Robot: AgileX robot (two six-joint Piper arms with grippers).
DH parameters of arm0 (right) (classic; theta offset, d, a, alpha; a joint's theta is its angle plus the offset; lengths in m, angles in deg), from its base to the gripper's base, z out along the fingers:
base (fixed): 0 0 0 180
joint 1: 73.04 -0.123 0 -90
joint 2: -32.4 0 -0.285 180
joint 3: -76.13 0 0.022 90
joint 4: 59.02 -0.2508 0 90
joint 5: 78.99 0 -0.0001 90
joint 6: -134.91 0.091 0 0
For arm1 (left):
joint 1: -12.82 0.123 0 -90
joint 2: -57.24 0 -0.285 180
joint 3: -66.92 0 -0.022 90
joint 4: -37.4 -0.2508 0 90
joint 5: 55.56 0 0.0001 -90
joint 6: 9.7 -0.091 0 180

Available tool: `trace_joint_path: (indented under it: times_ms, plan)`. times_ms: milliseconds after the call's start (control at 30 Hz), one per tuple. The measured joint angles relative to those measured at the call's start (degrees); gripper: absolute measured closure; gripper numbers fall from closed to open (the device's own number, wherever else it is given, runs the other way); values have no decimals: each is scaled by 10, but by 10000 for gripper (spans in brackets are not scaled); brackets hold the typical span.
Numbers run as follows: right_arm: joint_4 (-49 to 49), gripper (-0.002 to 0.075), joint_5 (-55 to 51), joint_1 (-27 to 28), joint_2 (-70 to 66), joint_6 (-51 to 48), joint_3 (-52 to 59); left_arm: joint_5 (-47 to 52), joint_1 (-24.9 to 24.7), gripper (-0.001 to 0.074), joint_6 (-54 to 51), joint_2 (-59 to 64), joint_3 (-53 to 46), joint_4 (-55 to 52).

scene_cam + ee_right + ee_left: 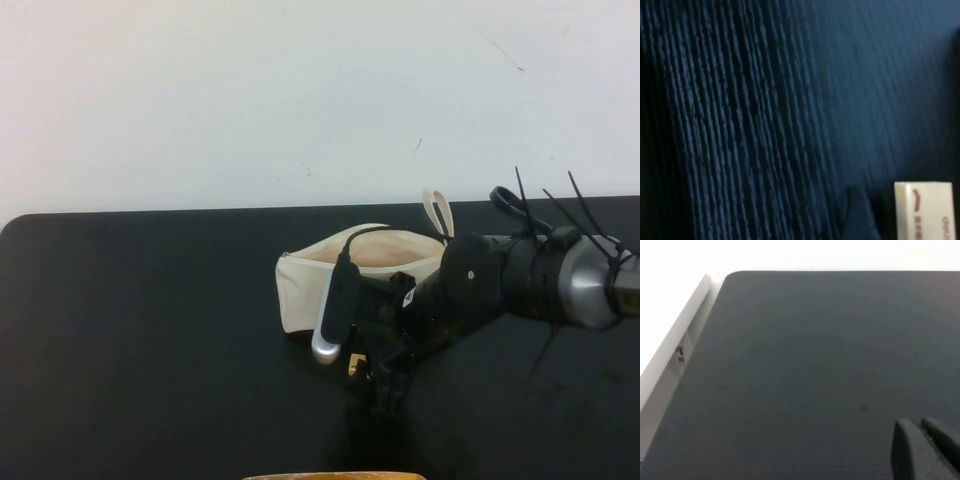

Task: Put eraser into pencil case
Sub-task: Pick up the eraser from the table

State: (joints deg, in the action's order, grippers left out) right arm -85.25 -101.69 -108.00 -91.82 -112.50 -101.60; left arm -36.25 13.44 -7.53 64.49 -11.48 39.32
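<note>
The pencil case (pixel 305 290) lies at the middle of the black table, its zip open and pale lining showing, its loop strap (pixel 438 212) at the right end. The eraser (pixel 354 367) lies on the table just in front of the case, under my right arm. In the right wrist view the eraser (pixel 925 211) rests on the table beside one dark finger (pixel 857 215), with a gap between them. My right gripper (pixel 373 385) is low over the eraser and open. My left gripper (pixel 922 440) is shut and empty over bare table, out of the high view.
The white wall runs behind the table's far edge (pixel 200 212). A rounded table corner (pixel 727 277) shows in the left wrist view. A tan object (pixel 335 476) pokes in at the near edge. The right arm's cables (pixel 545 215) stick up at the right.
</note>
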Motion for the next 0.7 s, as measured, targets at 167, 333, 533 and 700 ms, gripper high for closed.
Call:
trace_joint_path:
  times_ms: [167, 333, 533, 700]
  plan:
    - [0, 316, 3, 0, -12, 0, -1, 0, 0, 736, 0, 0, 0, 0]
    - [-4, 317, 12, 0, -24, 12, -5, 0, 0, 736, 0, 0, 0, 0]
    - [-8, 323, 13, 0, -25, 14, -6, 0, 0, 736, -1, 0, 0, 0]
    - [-12, 446, -3, 0, -25, 18, -6, 0, 0, 736, -1, 0, 0, 0]
